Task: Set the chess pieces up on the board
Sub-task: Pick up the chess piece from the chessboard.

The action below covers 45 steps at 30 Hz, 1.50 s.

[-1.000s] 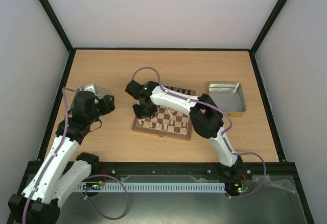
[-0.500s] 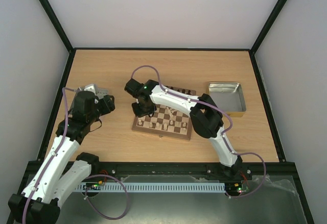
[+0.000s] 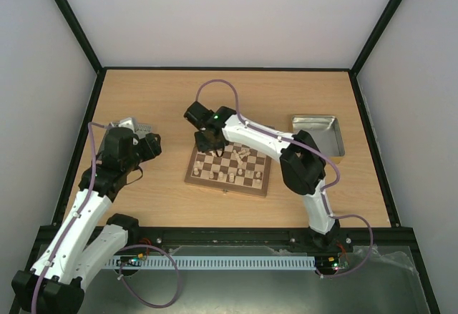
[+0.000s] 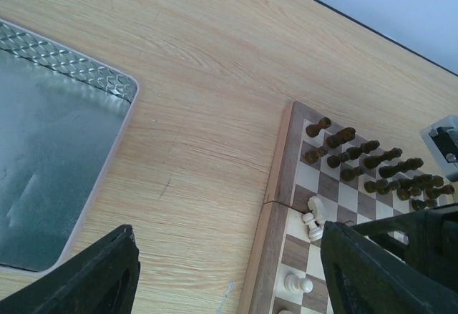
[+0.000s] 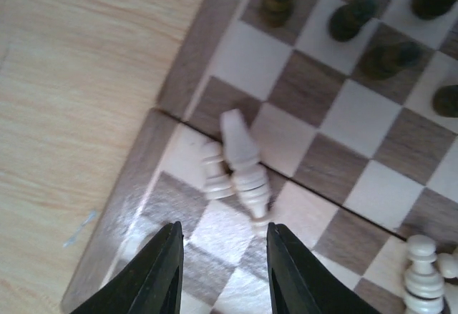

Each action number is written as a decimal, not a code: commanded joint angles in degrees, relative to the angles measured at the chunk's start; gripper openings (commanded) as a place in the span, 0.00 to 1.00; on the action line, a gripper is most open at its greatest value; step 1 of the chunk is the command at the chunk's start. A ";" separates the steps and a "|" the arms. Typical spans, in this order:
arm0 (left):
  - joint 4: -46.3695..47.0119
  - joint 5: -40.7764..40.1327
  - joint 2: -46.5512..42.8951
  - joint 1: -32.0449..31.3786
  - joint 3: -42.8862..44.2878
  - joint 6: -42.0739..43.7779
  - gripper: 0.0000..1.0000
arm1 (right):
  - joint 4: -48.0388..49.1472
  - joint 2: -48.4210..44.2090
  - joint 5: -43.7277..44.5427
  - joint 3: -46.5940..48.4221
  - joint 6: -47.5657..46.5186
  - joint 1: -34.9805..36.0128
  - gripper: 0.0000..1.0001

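Left fingers (image 4: 100,275) at the bottom corners, wide apart, nothing between them. Wood table (image 4: 200,78) fills most of the view. Grey tray (image 4: 43,149) at left, patterned rim, cut off by the frame. Board (image 4: 275,207) at right, only partly in view. Dark pieces (image 4: 372,164) stand in two rows at its far end. Two pale pieces (image 4: 311,224) touching, near the board's left border, at least one lying down. Another pale pawn (image 4: 297,283) just below them.

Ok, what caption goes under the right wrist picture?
Open jaws hang over two cream chess pieces near the board's edge.
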 commanded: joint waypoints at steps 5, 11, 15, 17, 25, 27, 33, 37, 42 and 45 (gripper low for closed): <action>0.73 0.36 0.40 0.38 -0.37 0.77 0.71 | 4.33 -0.99 0.65 -5.14 -2.48 -2.45 0.28; 0.67 0.36 0.66 0.36 -0.40 0.78 0.71 | 4.84 0.18 -1.13 -6.42 -4.60 -2.75 0.28; 0.69 0.36 0.71 0.44 -0.42 0.77 0.71 | 6.00 0.11 -3.26 -7.74 -5.74 -2.81 0.27; 0.69 0.43 0.77 0.36 -0.40 0.78 0.71 | 6.46 0.17 -4.00 -8.32 -6.13 -2.74 0.27; 0.83 0.61 0.78 0.35 -0.43 0.80 0.71 | 7.37 1.46 -2.86 -9.39 -7.51 -2.78 0.22; 0.86 0.75 0.87 0.39 -0.48 0.77 0.71 | 7.99 1.74 -2.39 -9.61 -8.32 -2.80 0.20; 1.08 1.48 0.98 0.37 -0.48 0.88 0.71 | 10.06 1.78 -0.96 -10.47 -10.98 -2.79 0.14; 1.49 3.76 1.14 0.41 -0.44 1.12 0.71 | 11.54 -0.23 -1.04 -11.96 -11.79 -2.89 0.06; 2.98 9.73 1.83 0.40 -0.66 0.88 0.71 | 14.55 -5.56 -2.02 -16.46 -14.23 -2.94 0.05; 4.53 14.51 2.89 0.40 -0.77 0.07 0.71 | 16.00 -8.83 -2.75 -18.95 -15.37 -3.02 0.05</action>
